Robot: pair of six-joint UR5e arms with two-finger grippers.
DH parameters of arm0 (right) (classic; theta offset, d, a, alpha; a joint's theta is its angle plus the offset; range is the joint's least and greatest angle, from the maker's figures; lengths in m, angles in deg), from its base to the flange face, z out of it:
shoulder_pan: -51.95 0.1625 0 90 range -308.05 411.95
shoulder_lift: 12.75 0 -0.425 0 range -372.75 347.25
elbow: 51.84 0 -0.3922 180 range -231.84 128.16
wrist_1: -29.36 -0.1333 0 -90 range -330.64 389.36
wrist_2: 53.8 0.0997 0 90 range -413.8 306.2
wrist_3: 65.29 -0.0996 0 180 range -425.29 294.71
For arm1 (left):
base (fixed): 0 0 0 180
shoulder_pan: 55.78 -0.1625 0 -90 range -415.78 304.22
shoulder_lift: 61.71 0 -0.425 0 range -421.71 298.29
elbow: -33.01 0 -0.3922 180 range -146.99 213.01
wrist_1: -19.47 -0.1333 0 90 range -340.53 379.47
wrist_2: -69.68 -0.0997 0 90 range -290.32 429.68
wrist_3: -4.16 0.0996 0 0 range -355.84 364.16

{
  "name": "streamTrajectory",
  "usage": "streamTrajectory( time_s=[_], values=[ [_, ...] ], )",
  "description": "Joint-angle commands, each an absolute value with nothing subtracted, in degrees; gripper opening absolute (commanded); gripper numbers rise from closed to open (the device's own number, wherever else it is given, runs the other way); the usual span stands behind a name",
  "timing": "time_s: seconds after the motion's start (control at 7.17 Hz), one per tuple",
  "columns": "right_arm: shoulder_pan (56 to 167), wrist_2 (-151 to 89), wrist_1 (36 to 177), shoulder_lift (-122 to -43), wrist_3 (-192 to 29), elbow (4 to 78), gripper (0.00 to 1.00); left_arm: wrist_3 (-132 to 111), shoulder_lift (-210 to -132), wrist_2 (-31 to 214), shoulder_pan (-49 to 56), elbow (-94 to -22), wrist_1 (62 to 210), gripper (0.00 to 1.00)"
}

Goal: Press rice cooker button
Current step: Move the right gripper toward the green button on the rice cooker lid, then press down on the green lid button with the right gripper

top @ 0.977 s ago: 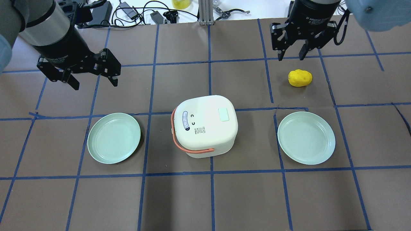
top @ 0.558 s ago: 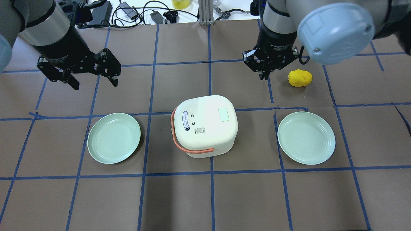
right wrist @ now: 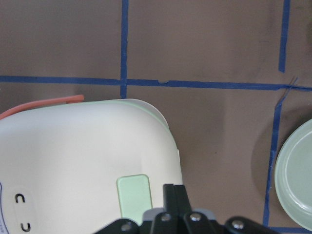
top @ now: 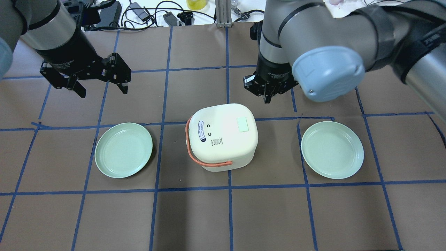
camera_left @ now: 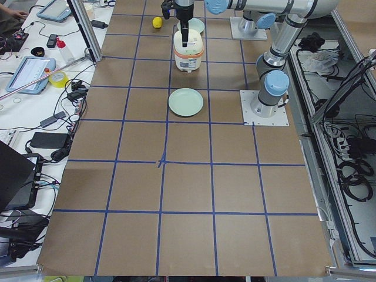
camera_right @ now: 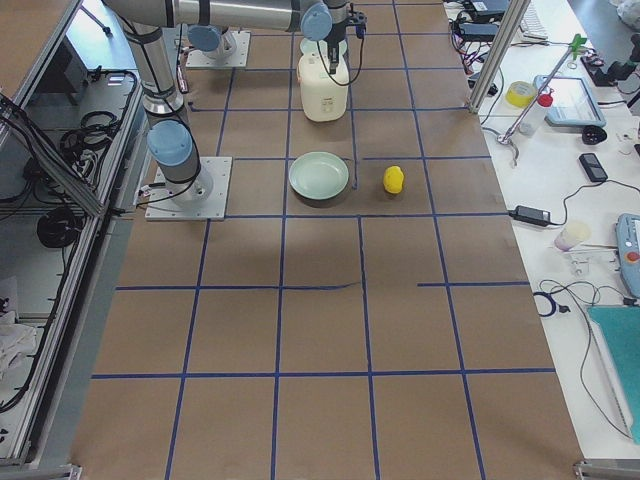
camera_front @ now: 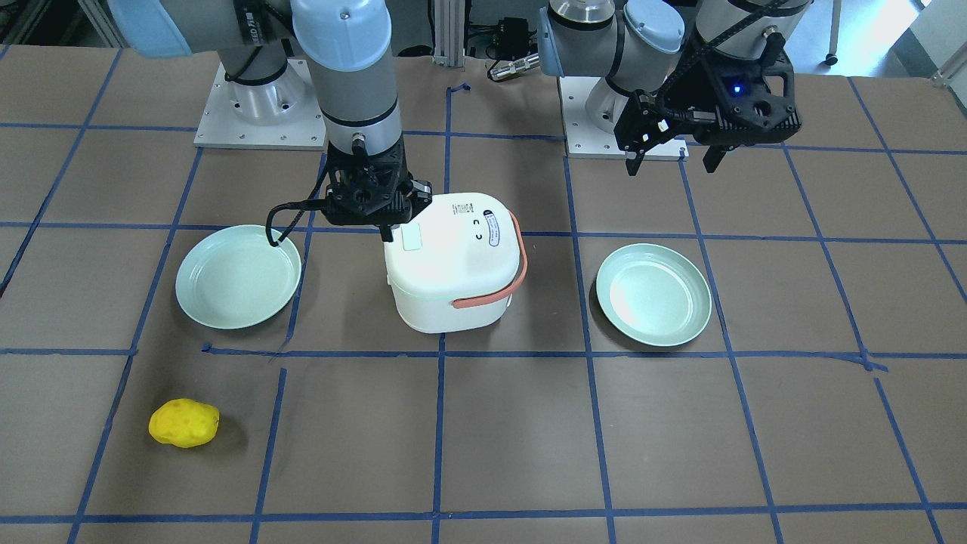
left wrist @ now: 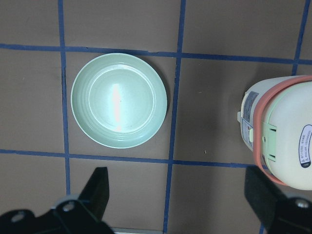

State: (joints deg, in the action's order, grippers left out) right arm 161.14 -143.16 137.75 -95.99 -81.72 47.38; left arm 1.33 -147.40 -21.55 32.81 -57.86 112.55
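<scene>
Close to the robot's base, the left gripper hung wide open and empty, well apart from everything. Farther out, the right gripper had its fingers pinched together on nothing. It was poised above the white rice cooker at mid-table, its tip just beside the pale green button on the lid and apparently not touching it. The approach looked nearly done and the press not yet made; it called for a small shift onto the button, then a straight push down. The one cooker stood between two green plates, a left plate and a right plate. Farthest out lay one yellow potato.
</scene>
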Motion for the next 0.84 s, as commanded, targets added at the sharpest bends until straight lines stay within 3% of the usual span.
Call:
streamTrajectory(
  time_s=[0.0, 0.7],
  values=[
    [163.57, -142.93, 139.93, -95.89, -83.13, 49.5, 0.12, 1.26, -147.4, -21.55, 32.81, -57.86, 112.55, 1.0],
    [164.1, -143.1, 140.45, -95.28, -82.61, 50.73, 0.13, 1.35, -147.4, -21.55, 32.81, -57.86, 112.55, 1.0]
  ],
)
